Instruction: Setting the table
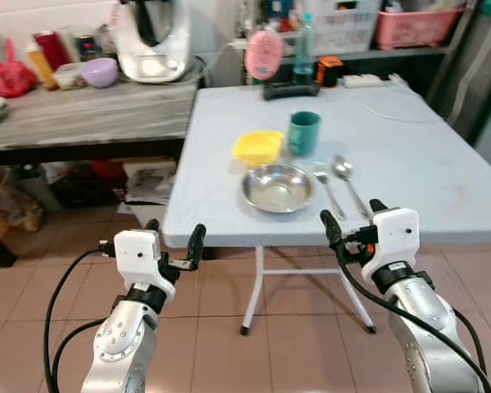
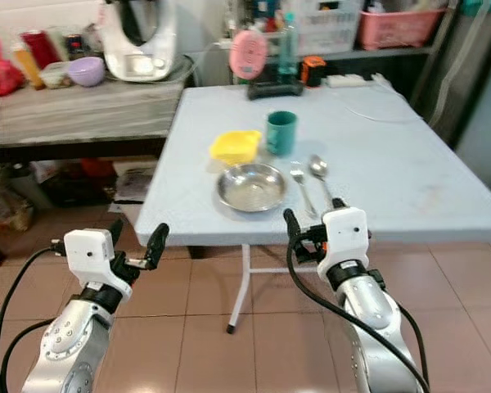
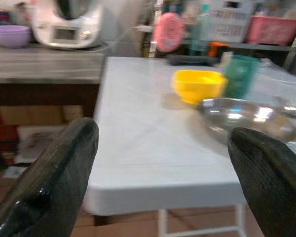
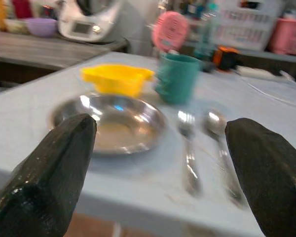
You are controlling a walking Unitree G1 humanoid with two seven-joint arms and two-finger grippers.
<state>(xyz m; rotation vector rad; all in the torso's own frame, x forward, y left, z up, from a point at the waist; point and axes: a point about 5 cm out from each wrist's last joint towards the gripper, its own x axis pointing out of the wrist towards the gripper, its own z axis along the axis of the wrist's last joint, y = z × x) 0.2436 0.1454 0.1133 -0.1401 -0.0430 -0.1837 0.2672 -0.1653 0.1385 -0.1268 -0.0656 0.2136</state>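
a home kitchen is showing ahead of the grippers: a pale folding table (image 1: 409, 155) is carrying a steel bowl (image 1: 277, 187), fork (image 1: 328, 188) and spoon (image 1: 344, 171), a wooden counter (image 1: 82, 115) beyond the left gripper (image 1: 174, 241) is holding a food processor (image 1: 152, 37), and terracotta floor tiles (image 1: 229, 344) are lying below.

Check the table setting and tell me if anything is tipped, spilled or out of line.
Nothing stands out. The steel plate sits flat near the table's front edge, fork and spoon lie side by side to its right, and the teal cup and yellow bowl stand upright behind it. No spills.
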